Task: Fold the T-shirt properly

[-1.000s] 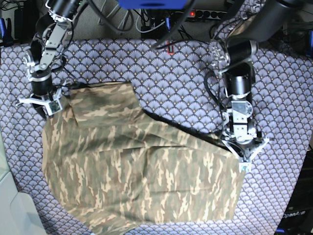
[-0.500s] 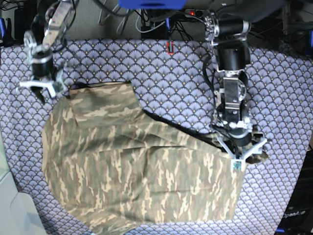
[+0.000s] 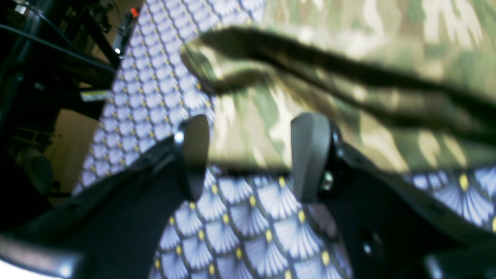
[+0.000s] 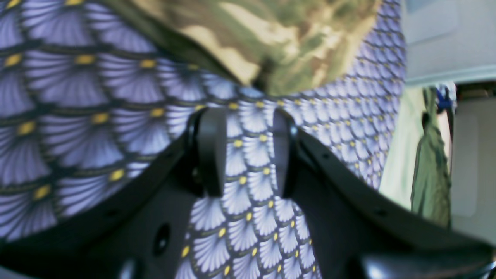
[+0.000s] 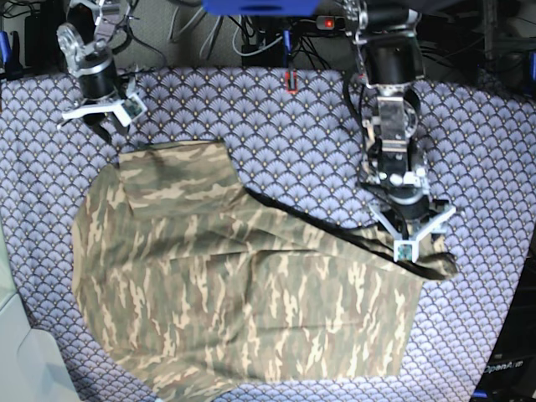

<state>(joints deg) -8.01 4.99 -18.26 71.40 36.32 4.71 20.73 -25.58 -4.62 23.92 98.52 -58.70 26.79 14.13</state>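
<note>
T-shirt [image 5: 243, 285]: spread across the middle and near-left of the surface, partly doubled over, with a dark fold line running diagonally from its top edge toward the left arm's side.
Feel: soft, light, floppy cloth by the look of it; it should drape and slide on the tablecloth [image 5: 276, 134] rather than hold any shape, and it won't break.
Where to grab: likely at corners and hems. The small flap poking out beside the left hand [image 5: 412, 233] looks easiest, then the top corner near the right hand [image 5: 106, 114].
Left hand: jaws standing apart, nothing between them, hovering right at the cloth's edge; the wrist view shows the hem just beyond the fingertips [image 3: 310, 155].
Right hand: jaws apart too, empty, over bare tablecloth just clear of the shirt's upper corner.
Edges: the shirt's near hem runs close to the surface's front edge, so watch for slipping off there.
Open room: plenty of bare tablecloth at the back and on the left arm's side for pulling and folding.
</note>
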